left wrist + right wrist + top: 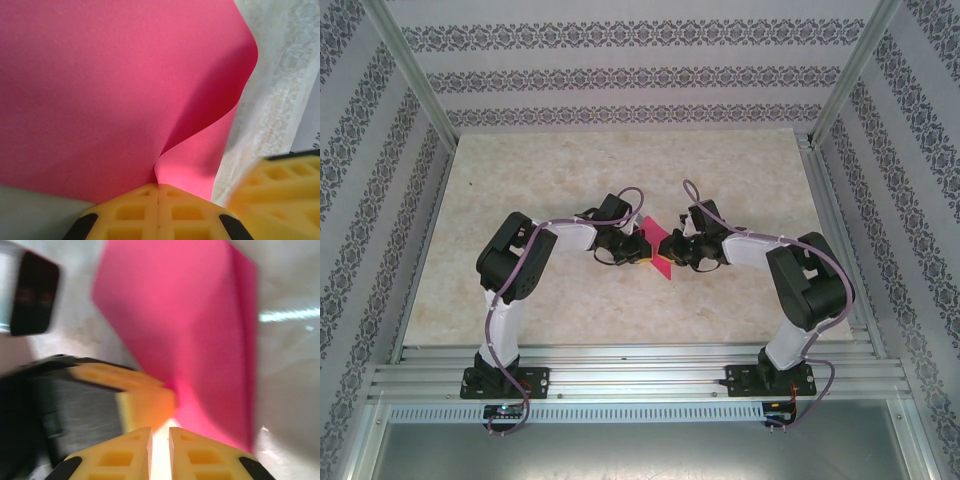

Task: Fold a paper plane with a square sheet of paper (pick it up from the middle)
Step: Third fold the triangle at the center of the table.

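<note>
At the middle of the table (570,170), we see the left gripper (158,192) pressed together on the curling edge of the magenta sheet of paper (100,90). The right gripper (160,436) faces it close by, fingers narrowly apart.

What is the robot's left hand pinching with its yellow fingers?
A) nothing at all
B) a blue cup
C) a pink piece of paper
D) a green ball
C: in the left wrist view, the left gripper is shut on the edge of the pink paper, which curls away from the pinch.
</note>
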Tool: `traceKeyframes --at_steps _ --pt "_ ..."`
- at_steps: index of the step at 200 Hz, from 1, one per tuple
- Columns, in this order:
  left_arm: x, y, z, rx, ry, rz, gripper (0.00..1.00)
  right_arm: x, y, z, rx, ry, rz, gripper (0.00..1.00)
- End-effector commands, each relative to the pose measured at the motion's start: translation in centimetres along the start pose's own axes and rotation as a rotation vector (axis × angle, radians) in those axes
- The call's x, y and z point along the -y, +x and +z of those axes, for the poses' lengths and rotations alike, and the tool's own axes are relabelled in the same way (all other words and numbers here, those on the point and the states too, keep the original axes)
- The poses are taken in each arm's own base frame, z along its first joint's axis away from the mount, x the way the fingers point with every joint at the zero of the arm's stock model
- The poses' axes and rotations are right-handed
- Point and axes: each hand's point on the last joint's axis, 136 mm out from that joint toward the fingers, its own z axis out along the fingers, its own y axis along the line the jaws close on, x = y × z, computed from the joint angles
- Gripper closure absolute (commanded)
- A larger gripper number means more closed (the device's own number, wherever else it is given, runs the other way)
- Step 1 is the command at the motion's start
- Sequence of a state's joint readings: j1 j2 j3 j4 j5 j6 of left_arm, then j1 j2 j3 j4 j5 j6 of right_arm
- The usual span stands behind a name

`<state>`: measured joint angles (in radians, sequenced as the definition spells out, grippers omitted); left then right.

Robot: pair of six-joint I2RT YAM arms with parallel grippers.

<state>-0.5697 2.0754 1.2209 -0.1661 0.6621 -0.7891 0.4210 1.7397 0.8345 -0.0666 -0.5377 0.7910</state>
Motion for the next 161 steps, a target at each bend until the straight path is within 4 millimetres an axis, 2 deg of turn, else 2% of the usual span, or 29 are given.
traceKeyframes --at_steps 1,12,22,31,41,72,87,108,139,161 --pt "-2.3 0.6 0.7 -0.027 -0.07 -0.024 0.95 1.1 0.5 1.3 -0.031 -0.008 0.024 0.83" --pt "-2.3 0.6 0.8 -0.027 -0.068 -0.024 0.95 2.0 0.7 1.8 -0.036 0.018 0.03 0.83" --pt "-2.4 0.6 0.8 -0.027 -0.071 -0.025 0.95 4.3 1.0 2.1 -0.046 0.113 0.056 0.83" --pt "-2.4 0.6 0.8 -0.029 -0.072 -0.024 0.95 5.1 1.2 2.0 -0.054 0.145 0.064 0.84" --pt "-2.5 0.7 0.8 -0.03 -0.075 -0.026 0.95 4.6 0.9 1.6 -0.035 0.118 0.062 0.84" --pt "-2.6 0.7 0.8 -0.031 -0.079 -0.024 0.95 -0.8 -1.4 -0.5 0.028 -0.026 -0.017 0.83" --pt "-2.6 0.6 0.9 -0.029 -0.078 -0.024 0.95 -2.0 -2.8 -1.0 0.059 -0.063 -0.029 0.83" --pt "-2.7 0.7 1.0 -0.034 -0.078 -0.027 0.95 -1.4 -3.8 -0.5 0.057 -0.057 -0.013 0.83" --pt "-2.9 0.8 1.0 -0.036 -0.084 -0.027 0.95 -0.8 -3.7 0.8 0.028 -0.074 0.001 0.83" --pt "-2.9 0.7 1.2 -0.04 -0.079 -0.029 0.95 1.7 -3.5 1.7 0.036 -0.011 0.028 0.84"
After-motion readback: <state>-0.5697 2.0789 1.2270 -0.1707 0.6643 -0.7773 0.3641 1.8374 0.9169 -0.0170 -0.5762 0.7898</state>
